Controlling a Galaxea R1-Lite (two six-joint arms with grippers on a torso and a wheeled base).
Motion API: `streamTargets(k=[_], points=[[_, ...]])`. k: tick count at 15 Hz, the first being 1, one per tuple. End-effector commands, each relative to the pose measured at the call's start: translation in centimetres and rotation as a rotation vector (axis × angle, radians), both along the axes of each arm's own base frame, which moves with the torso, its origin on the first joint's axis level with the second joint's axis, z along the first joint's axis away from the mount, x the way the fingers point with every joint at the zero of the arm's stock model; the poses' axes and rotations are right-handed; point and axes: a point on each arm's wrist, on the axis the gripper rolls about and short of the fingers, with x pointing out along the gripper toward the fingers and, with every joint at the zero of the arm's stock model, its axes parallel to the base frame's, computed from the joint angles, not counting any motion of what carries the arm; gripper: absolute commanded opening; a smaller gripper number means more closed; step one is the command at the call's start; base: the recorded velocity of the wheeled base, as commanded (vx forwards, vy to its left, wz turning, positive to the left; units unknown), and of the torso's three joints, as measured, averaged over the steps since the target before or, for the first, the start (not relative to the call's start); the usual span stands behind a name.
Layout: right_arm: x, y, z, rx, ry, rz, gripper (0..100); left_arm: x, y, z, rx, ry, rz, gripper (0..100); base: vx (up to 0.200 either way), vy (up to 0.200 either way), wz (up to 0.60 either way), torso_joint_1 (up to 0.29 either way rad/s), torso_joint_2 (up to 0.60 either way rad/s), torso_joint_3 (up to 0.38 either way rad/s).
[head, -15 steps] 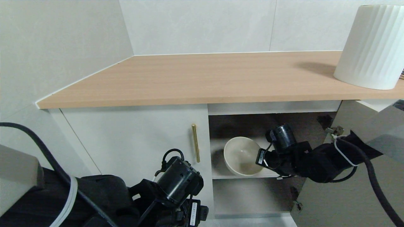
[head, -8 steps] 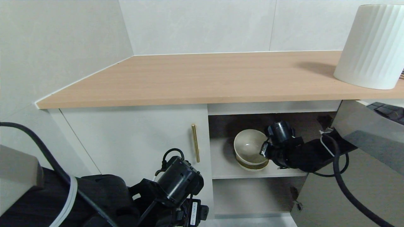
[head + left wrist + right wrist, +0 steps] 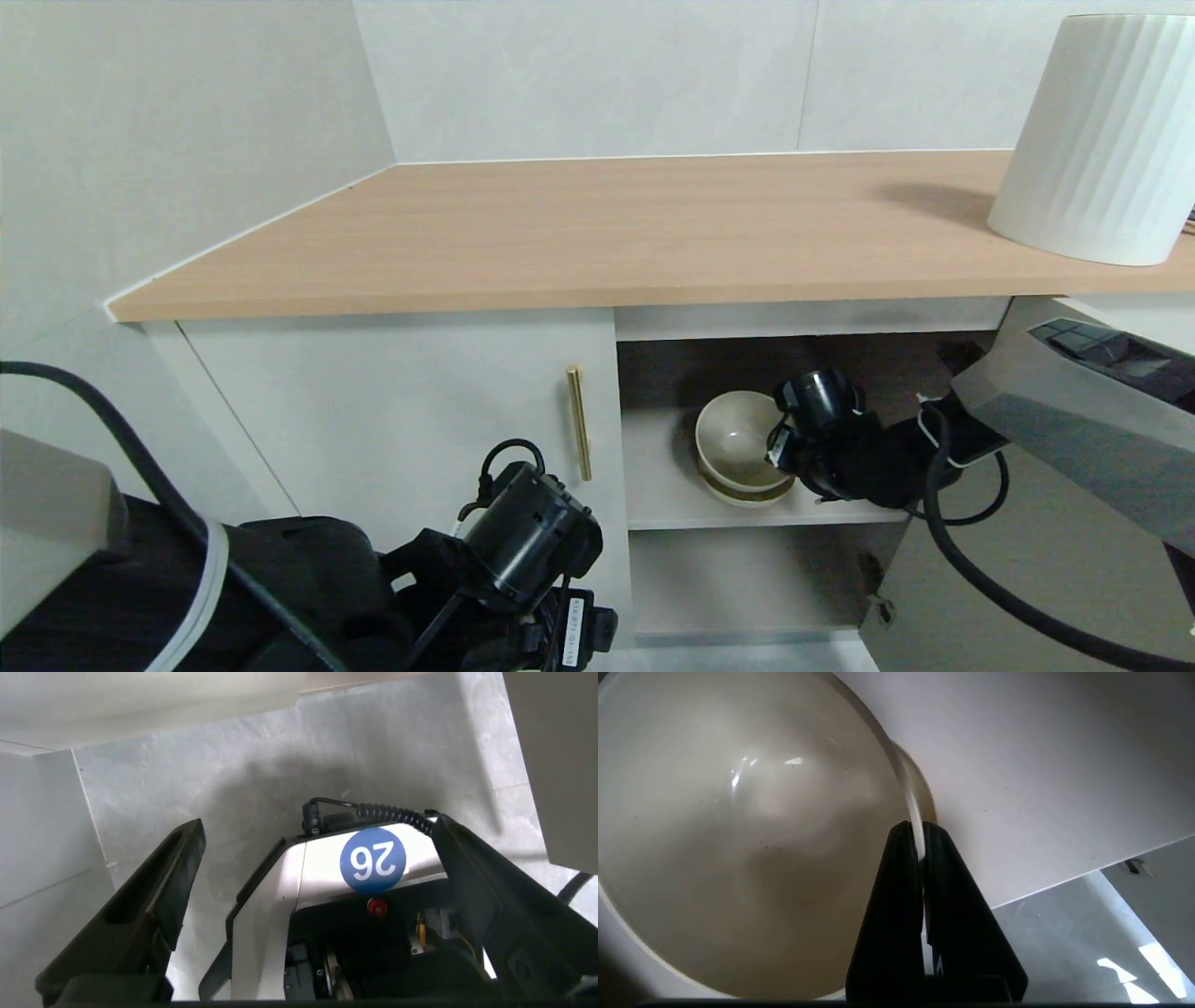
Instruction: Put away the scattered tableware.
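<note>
Right wrist view: the right gripper [image 3: 922,854] is pinched narrow on the rim of a cream bowl [image 3: 738,831], one finger inside the wall and one outside; the bowl's hollow faces up. In the head view that gripper [image 3: 780,448] reaches into the open cupboard, and the cream bowl [image 3: 736,437] sits over a second bowl [image 3: 747,493] with a darker band, which stands on the shelf [image 3: 663,490]; it seems to be nested and resting there, though the dim cupboard makes that hard to confirm. The left gripper [image 3: 322,905] hangs low with its fingers spread wide and nothing between them, well apart from the cupboard's opening.

The step in hand, as I judge it, is stacking this bowl at the end of its placing; the next move calls for opening the fingers just enough to free the rim, then drawing the arm straight out without dragging the stack or clipping the open door [image 3: 1027,579].

Counted: two bowls, both on the shelf; two grippers; one shelf in use; one shut door [image 3: 401,420] with one brass handle [image 3: 579,436]; one open door; one countertop [image 3: 607,233] bearing one white ribbed container [image 3: 1102,140].
</note>
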Motion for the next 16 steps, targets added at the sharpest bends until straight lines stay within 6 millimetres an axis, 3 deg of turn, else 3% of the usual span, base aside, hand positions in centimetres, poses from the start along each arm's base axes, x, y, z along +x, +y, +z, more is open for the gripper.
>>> streamTargets(k=[1, 4, 5, 12, 16], points=[[0.2, 0.0, -0.6, -0.003, 0.01, -0.002, 0, 0.0, 0.0, 0.0, 0.0, 0.0, 0.001, 100, 0.0, 0.0, 0.0, 0.0, 0.0, 0.0], [0.2, 0.0, -0.5, -0.003, 0.009, 0.0, 0, 0.0, 0.0, 0.0, 0.0, 0.0, 0.001, 100, 0.0, 0.0, 0.0, 0.0, 0.0, 0.0], [0.2, 0.0, -0.5, -0.003, 0.009, 0.0, 100, 0.0, 0.0, 0.0, 0.0, 0.0, 0.001, 100, 0.0, 0.0, 0.0, 0.0, 0.0, 0.0], [-0.3, -0.1, 0.1, 0.003, 0.009, 0.007, 100, 0.0, 0.0, 0.0, -0.001, -0.001, 0.002, 100, 0.0, 0.0, 0.0, 0.0, 0.0, 0.0], [-3.6, -0.5, 3.6, 0.067, 0.027, 0.135, 100, 0.0, 0.4, 0.8, -0.018, -0.02, 0.009, 100, 0.0, 0.0, 0.0, 0.0, 0.0, 0.0]])
